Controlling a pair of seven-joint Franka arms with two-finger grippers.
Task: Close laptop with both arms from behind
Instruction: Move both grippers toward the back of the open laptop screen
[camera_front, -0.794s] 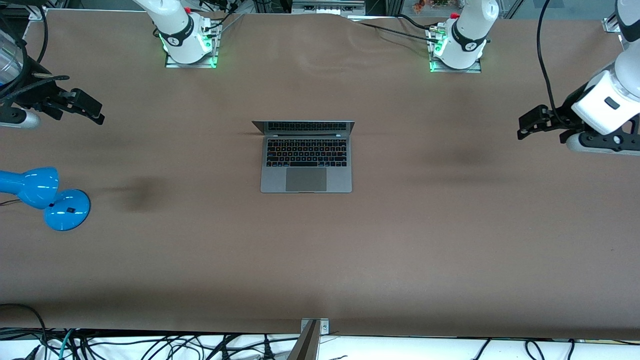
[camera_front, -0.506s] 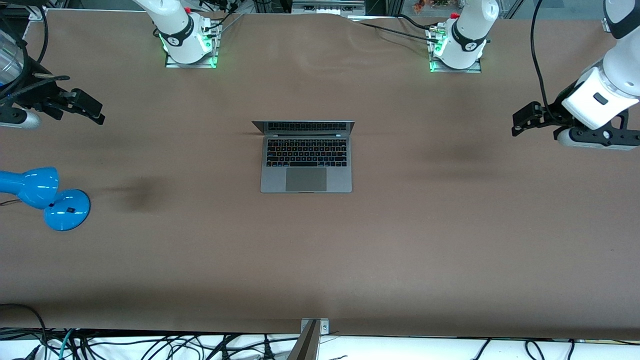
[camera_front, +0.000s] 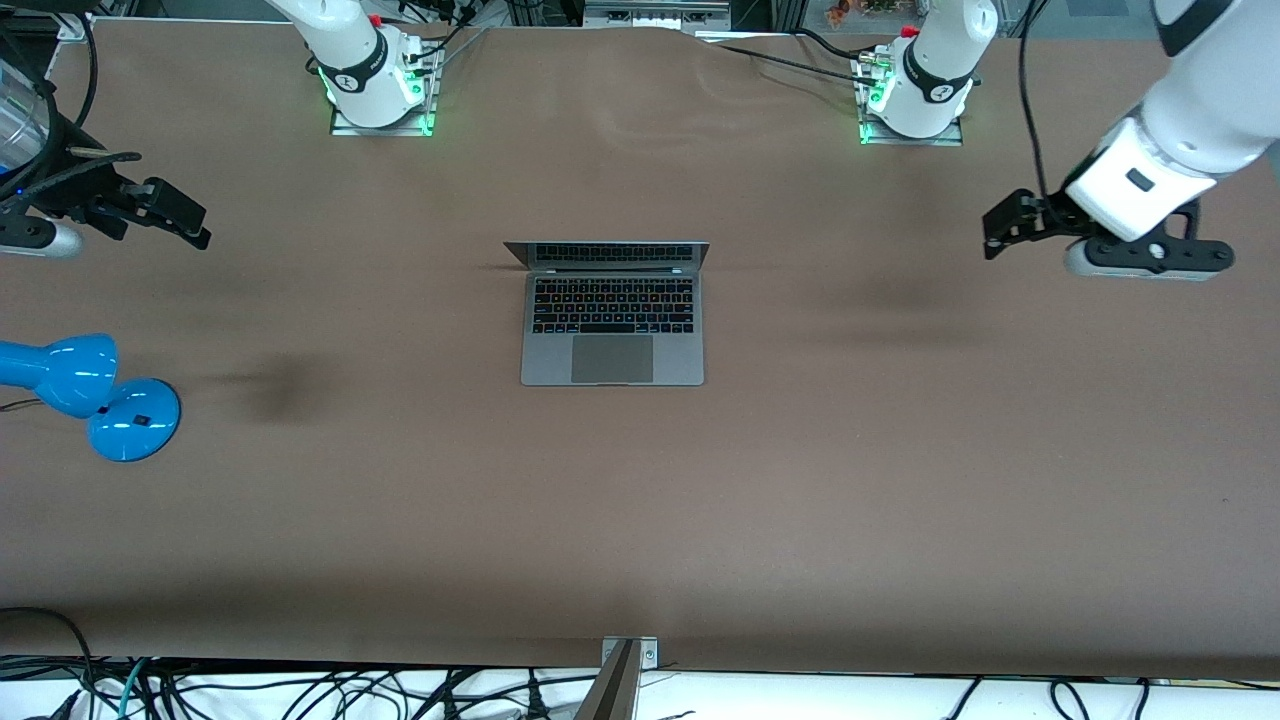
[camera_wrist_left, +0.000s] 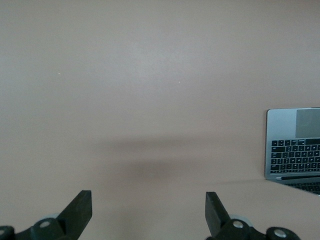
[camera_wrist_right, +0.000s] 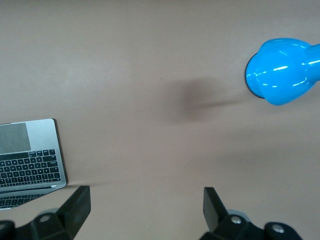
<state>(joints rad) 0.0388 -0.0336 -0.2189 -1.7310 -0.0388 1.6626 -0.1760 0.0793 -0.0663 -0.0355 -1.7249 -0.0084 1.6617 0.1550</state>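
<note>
Open laptop on table; both grippers spread, apart.

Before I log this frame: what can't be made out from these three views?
- Laptop lid back and logo: front view shows only the keyboard side.
- Laptop in both wrist views: cut off by the picture edge.
- Blue desk lamp: its arm runs off the front view's edge.
- Right gripper: most of its arm is out of frame.
- Left gripper: cut off behind the fingertips in its wrist view; open over bare table.
</note>
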